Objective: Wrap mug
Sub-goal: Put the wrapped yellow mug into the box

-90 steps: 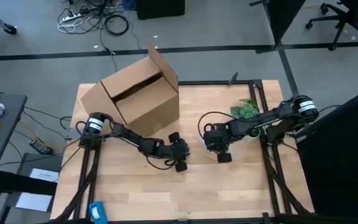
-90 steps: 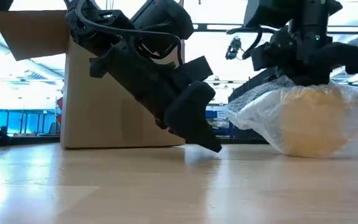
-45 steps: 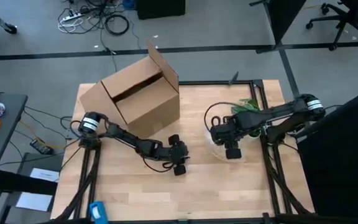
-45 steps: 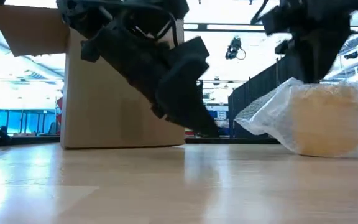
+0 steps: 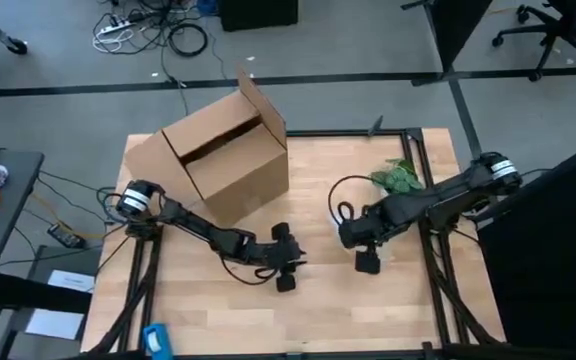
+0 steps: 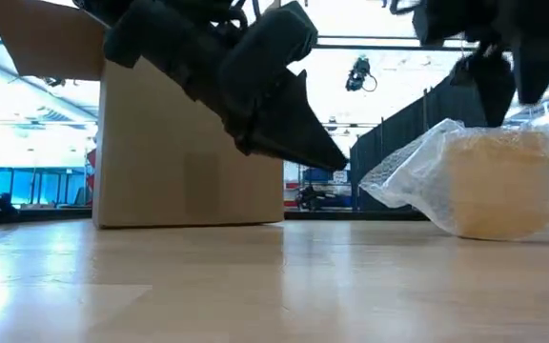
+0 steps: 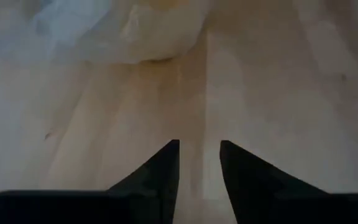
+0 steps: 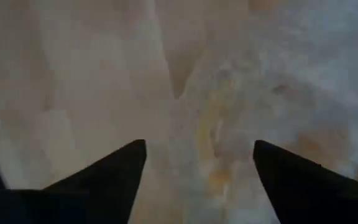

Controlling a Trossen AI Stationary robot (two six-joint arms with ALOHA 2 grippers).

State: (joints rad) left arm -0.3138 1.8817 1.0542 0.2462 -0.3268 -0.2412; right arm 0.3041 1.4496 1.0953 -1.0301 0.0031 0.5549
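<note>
so the small yellow-orange glossy mug [image 6: 489, 195] was sitting on the pale wooden table [image 5: 218, 315] bundled inside a crinkly clear plastic sheet [image 6: 403, 176], and it lay right under my right gripper [image 5: 366, 262], just past the fingertips. my right wrist view looked straight down onto plastic with yellow showing through. couldn't make out the handle or which way the mug's long axis ran under all that wrap.

my right gripper was hanging just above the bundle, fingers spread wide, holding nothing and as far as i could tell not touching the plastic.

my left gripper [image 5: 285, 272] was off to the side, well apart from the bundle, which lay ahead of its fingers. those were only a narrow slit apart, empty, hovering over bare wood. so the right arm was clearly the nearer one; any tucking or pinching of the wrap looked like its job.
</note>
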